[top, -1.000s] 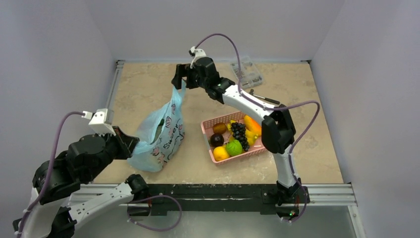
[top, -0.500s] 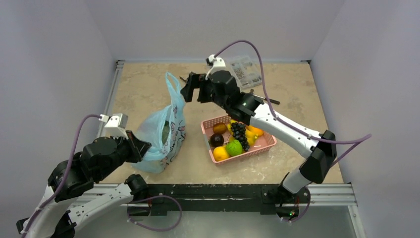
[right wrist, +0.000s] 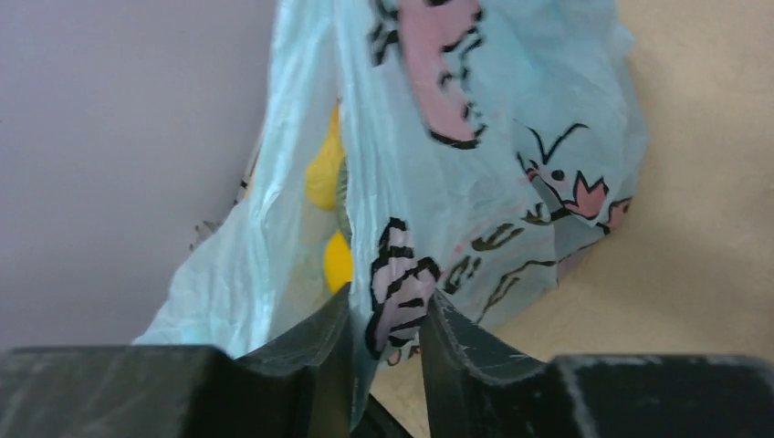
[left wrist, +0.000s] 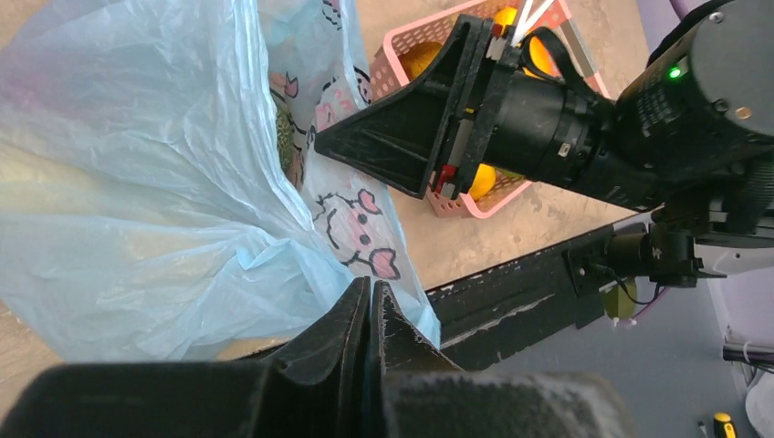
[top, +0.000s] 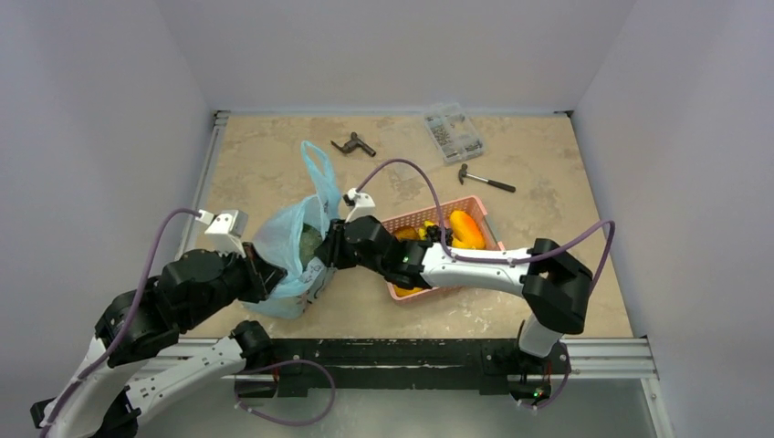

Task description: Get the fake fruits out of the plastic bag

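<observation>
Left gripper (left wrist: 369, 297): your jaws are pressed together on a fold of the plastic bag (top: 278, 239) at its near-left side, propping that wall up.
Right gripper (right wrist: 388, 319): your jaws stand part-way apart, straddling a pleat of the bag's basket-side wall. A gap shows beside the film, so nothing is clamped yet.
Step in hand: you look to be taking a second hold on the bag, to spread its mouth or tip it.
Doing it well, the bag: bite a thick gather of film, since a single layer would likely slip or tear. Let the left pinch serve as the anchor.
Doing it well, the mouth: draw the two holds apart so that the opening faces bare table (top: 265, 164), away from the pink basket (top: 476, 204) just beside it.
Doing it well, the fruit: lift slowly, because a round glossy fruit will probably roll once free.
Bag, place: on the table between your two arms, just left of the basket.
Bag, look: thin, translucent, pale blue and crumpled, with pink motifs and dark outlines. One loop handle (top: 317, 173) stands up on the far side.
Melon (left wrist: 285, 137): grey-green netted skin shows inside the bag's mouth. It looks the bulkiest load.
Smaller fruit: yellow shapes (right wrist: 326, 178) show through the film in the right wrist view, and you cannot tell what they are. No red tomato shows.
</observation>
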You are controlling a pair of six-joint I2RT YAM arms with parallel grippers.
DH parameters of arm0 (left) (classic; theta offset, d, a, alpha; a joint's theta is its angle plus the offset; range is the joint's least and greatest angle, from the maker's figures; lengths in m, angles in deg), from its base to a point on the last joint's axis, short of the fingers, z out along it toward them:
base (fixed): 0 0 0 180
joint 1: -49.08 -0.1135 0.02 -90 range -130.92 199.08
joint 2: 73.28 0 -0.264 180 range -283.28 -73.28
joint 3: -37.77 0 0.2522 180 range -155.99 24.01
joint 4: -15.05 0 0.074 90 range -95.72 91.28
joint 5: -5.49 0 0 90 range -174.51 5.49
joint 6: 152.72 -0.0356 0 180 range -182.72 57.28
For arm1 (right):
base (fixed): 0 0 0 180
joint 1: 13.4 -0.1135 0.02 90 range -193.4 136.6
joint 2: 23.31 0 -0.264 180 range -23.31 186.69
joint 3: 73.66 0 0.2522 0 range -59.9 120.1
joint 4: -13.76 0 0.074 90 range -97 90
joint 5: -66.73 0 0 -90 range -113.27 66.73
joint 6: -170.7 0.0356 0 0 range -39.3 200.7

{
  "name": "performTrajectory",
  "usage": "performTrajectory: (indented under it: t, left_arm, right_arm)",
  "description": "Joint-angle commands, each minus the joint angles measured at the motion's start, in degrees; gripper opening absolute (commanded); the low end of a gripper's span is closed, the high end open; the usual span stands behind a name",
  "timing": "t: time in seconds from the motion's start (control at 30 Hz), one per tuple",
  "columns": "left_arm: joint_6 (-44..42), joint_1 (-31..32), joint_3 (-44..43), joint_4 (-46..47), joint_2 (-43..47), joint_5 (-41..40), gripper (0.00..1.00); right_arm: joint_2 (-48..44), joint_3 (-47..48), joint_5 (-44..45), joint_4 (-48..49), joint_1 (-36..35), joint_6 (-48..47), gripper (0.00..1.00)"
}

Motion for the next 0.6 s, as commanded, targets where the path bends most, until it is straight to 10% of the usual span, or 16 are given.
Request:
performTrajectory:
  t: [0.0,0.07,0.2,0.57]
  left_arm:
    - [-3.19,-0.21,-2.71,1.90,-2.91,4.46,0.00]
    - [-6.20,-0.21,-5.29,-0.19,-5.97,5.90,0.06]
    - [-11.78,-0.21,-17.23,-7.92,-14.20,4.15,0.76]
    - [-22.63,-9.51,-39.49,-13.58,-34.42,-10.50,0.87]
  right_arm:
    - [-3.95,-4.67,4.84,8.48,-0.46,4.11,0.16]
    - [-4.34,-5.16,5.24,7.70,-0.51,2.18,0.00]
    - [-5.55,-5.58,4.97,8.02,-0.49,-4.57,0.00]
    - [-7.72,-8.35,-0.20,12.45,-0.52,-7.47,0.00]
